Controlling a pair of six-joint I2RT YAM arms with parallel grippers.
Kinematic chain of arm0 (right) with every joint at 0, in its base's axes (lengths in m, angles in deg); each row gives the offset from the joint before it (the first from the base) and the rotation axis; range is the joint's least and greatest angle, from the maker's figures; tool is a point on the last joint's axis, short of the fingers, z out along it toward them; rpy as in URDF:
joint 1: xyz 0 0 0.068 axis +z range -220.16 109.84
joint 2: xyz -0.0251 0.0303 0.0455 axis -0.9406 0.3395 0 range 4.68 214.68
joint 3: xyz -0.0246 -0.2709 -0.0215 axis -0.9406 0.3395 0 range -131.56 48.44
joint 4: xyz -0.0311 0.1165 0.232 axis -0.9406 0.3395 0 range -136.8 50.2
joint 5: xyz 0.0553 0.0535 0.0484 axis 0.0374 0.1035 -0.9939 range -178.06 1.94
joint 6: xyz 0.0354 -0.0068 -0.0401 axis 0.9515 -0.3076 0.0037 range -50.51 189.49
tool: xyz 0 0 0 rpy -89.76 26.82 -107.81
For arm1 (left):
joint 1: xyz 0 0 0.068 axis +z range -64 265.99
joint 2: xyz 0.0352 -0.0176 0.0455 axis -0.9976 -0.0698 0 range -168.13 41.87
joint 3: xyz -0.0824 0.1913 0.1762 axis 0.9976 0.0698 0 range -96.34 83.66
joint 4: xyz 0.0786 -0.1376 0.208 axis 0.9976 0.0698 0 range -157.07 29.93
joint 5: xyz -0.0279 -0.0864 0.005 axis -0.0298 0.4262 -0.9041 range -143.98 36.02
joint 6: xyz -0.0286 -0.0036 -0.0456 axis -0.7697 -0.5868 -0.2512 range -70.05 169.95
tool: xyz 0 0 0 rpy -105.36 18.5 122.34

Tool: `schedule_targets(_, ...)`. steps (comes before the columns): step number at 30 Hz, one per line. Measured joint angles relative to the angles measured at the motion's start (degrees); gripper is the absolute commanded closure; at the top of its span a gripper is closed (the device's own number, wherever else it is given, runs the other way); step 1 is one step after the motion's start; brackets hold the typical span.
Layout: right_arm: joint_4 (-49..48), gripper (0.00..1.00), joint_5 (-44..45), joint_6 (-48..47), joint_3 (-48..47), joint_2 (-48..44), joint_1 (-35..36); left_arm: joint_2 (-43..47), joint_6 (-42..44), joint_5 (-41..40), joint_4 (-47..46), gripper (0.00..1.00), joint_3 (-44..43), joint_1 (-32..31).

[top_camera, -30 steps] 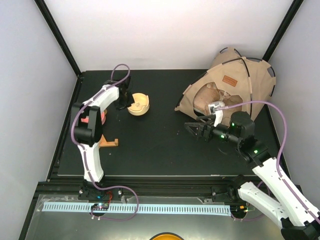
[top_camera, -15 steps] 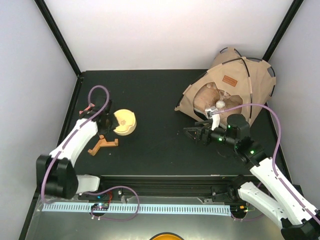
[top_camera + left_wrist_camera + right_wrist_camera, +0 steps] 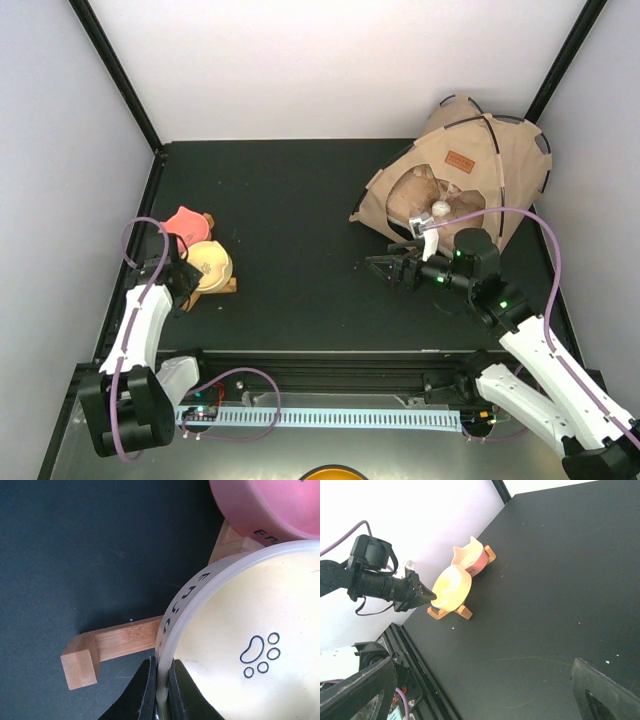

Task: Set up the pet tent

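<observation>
We are noting the pet tent (image 3: 470, 175) standing far right, looking pitched; right gripper (image 3: 385, 267) hovering near it, spread wide, empty; left gripper (image 3: 161, 665) pinching the cream bowl (image 3: 240, 645) by its rim at the wooden stand (image 3: 120, 640); next, likely, releasing it.

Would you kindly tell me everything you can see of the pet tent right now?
The pet tent is a tan, canvas-looking dome standing erected at the far right corner of the black table. Thin black poles arch over its panels, and a small brown label patch sits above the rounded opening, which faces the arms. A white ball shows in that opening, with something beige behind it. The open right gripper is just in front; whether the arm touches the fabric cannot be told.
</observation>
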Motion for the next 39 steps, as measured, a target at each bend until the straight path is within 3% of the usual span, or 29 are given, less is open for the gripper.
schedule_targets(11,-0.3,0.03,0.0,0.0,0.3,-0.8,0.0,-2.5,-3.3,2.9,0.6,0.97,0.7,2.9)
schedule_targets(12,-0.3,0.03,0.0,0.0,0.3,-0.8,0.0,-2.3,-3.7,2.7,0.6,0.91,0.8,2.9)
schedule_targets(13,-0.4,0.03,0.0,0.0,0.3,-0.8,0.0,-1.9,-4.1,2.5,0.7,0.79,1.0,2.9)
schedule_targets(14,-0.4,0.03,0.0,0.0,0.4,-0.8,0.0,-1.4,-4.5,2.2,0.7,0.60,1.4,2.9)
schedule_targets(17,-0.2,0.02,0.2,-0.3,0.5,-0.7,0.0,0.4,-5.1,2.3,0.6,0.51,2.0,2.9)
schedule_targets(21,2.4,0.00,3.7,-2.0,-0.3,-0.7,0.0,1.9,-4.2,1.7,1.3,0.05,1.0,3.0)
schedule_targets(22,3.2,0.00,5.0,-2.4,-0.7,-0.7,0.0,2.3,-3.7,1.4,1.7,0.02,0.3,3.1)
schedule_targets(29,11.8,0.00,22.5,-6.8,-14.3,1.2,0.0,8.2,2.5,1.6,0.7,0.01,-5.5,3.2)
schedule_targets(34,15.2,0.00,40.1,-9.3,-27.0,5.7,-0.7,10.0,6.5,2.6,-1.3,0.04,-5.3,3.2)
schedule_targets(39,16.2,0.00,47.0,-10.1,-33.3,11.4,-11.2,8.2,14.6,12.5,-3.9,0.06,-5.3,2.7)
